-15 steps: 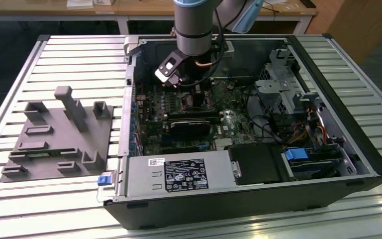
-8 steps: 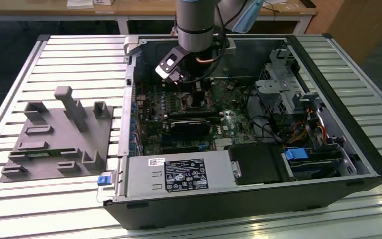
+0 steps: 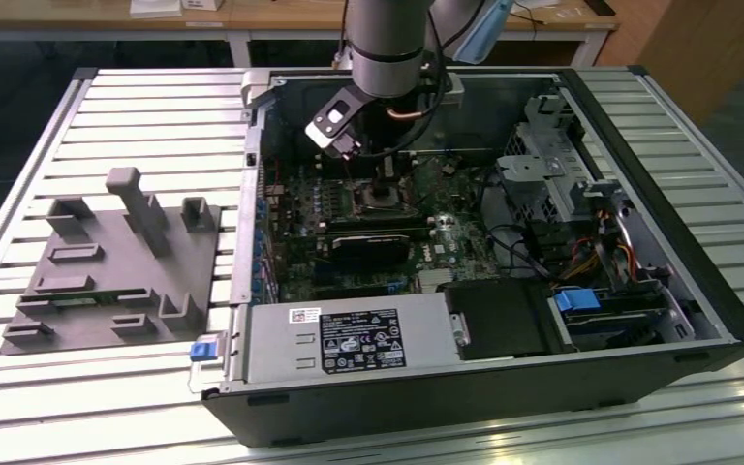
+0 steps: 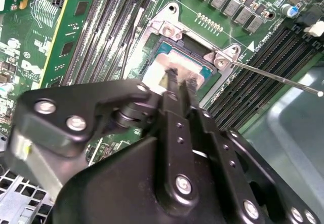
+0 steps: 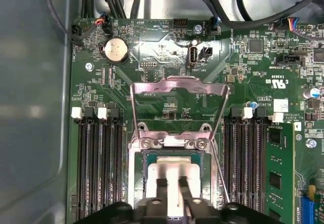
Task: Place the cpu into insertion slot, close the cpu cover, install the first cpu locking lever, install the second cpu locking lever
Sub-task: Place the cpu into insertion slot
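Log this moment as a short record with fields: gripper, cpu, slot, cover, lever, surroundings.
gripper: low over the cpu, inside the computer case
cpu: silver top up, within the rim of the insertion slot; cannot tell if it is fully seated
insertion slot: between banks of memory slots
cpu cover: open, tilted up off the slot
locking lever: thin rod jutting from the slot's corner, not latched
surroundings: case lies open on a slatted table; grey fixture tray on the exterior view's left

Bright glare on the cpu [image 5: 172,170]
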Controlling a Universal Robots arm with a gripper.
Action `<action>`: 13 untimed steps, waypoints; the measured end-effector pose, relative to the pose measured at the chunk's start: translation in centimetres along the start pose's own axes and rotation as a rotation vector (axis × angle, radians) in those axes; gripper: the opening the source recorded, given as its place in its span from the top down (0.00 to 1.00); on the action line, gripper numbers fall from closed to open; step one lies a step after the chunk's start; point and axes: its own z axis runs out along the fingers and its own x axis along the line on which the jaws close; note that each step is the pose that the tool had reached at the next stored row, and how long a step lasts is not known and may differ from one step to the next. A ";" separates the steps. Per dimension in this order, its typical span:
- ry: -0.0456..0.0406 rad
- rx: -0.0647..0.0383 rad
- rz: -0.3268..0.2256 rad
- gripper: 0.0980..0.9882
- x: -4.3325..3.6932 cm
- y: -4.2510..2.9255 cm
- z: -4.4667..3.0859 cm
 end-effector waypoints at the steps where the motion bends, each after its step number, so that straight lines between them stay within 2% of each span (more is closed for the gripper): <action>1: 0.0000 0.001 0.000 0.91 0.00 0.02 0.00; 2: 0.0000 0.002 0.000 0.91 0.00 0.04 0.00; 3: 0.0001 0.003 0.000 0.98 0.01 0.04 -0.01; 13: 0.0000 0.005 0.000 0.98 0.00 0.07 -0.47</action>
